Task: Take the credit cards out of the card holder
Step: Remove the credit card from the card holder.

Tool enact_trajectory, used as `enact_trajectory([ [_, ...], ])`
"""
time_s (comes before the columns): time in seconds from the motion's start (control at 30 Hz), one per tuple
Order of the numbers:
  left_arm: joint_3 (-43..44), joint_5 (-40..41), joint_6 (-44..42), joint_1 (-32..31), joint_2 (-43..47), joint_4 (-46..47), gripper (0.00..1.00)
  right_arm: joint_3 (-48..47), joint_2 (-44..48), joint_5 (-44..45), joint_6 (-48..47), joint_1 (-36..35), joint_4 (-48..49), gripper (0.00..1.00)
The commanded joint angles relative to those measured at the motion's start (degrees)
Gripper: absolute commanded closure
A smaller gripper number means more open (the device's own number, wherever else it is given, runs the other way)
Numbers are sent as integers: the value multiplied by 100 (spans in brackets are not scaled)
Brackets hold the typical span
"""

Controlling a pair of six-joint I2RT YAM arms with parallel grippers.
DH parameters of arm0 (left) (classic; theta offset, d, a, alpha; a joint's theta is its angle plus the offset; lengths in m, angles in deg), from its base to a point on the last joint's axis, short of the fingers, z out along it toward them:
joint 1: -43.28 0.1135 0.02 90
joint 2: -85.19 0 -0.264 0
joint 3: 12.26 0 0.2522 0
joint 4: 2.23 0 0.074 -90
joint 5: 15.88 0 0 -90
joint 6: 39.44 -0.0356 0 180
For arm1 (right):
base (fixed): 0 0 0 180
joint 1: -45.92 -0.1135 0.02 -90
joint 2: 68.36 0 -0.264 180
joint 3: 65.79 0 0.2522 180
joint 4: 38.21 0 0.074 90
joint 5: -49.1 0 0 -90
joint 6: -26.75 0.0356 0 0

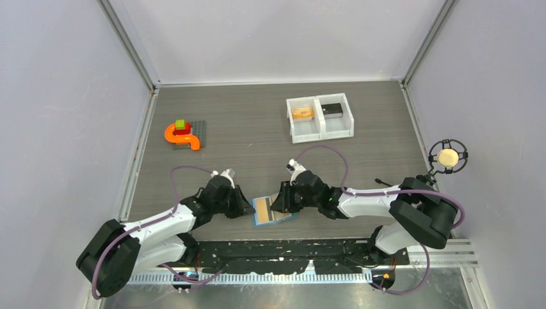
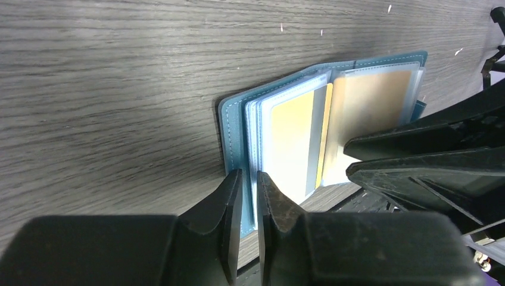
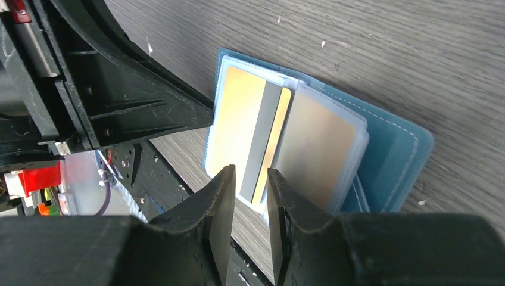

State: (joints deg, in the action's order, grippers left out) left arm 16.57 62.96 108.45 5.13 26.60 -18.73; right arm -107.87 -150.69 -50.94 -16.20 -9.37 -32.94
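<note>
While the card holder lies open at lower centre, its left edge pinched in the narrow left gripper, a yellow card sits undrawn in its pocket, the right gripper narrowed at its edge, grip unclear.

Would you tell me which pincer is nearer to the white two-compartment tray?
Right. The right pincer is over the card holder's middle, on the near side of the white tray; the left pincer is at the holder's left edge, farther left.
</note>
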Motion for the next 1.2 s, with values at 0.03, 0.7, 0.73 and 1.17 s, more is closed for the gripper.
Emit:
enact_trajectory([
  [0.03,-67,29,-121,-14,-217,399,83,-239,-242,67,85,7,60,66],
  [0.7,-136,138,-146,-11,-339,309,82,145,-596,-155,408,218,852,70],
  [0.73,-128,152,-146,-15,-339,294,82,187,-599,-177,427,241,1040,74],
  [1.17,-59,251,-198,-8,-540,81,82,630,-401,-488,543,535,1690,95],
])
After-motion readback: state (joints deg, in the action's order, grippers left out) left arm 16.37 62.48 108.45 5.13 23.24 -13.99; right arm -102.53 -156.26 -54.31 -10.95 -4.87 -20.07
